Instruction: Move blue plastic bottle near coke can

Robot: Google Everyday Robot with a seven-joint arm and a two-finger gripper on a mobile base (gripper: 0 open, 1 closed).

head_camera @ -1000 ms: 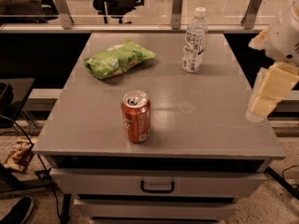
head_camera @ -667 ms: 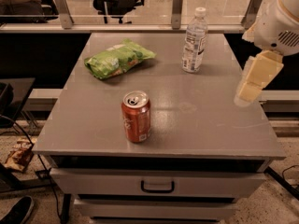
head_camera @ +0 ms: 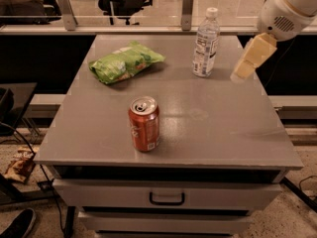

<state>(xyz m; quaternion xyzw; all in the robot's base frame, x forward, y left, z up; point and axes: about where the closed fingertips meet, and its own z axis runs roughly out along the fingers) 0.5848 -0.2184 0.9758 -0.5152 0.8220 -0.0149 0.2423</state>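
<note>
- We saw the gripper hanging above the far right part of the table, at about 2 o'clock from the tabletop's middle. It was pale and slanted down from the white arm.
- We could not make out whether it was parted or closed (it showed only as one cream block).
- The blue plastic bottle stood upright at about 1 o'clock on the table, near the far edge, with its white cap on. The gripper was at its 3 o'clock, near but not touching.
- The coke can stood upright at about 7 o'clock, close to the near edge. It was well apart from the bottle, which stood at the can's 1 o'clock.
- A green snack bag lay flat at about 11 o'clock, at the bottle's 9 o'clock.
- Below the tabletop we noted a drawer with a dark handle.
</note>
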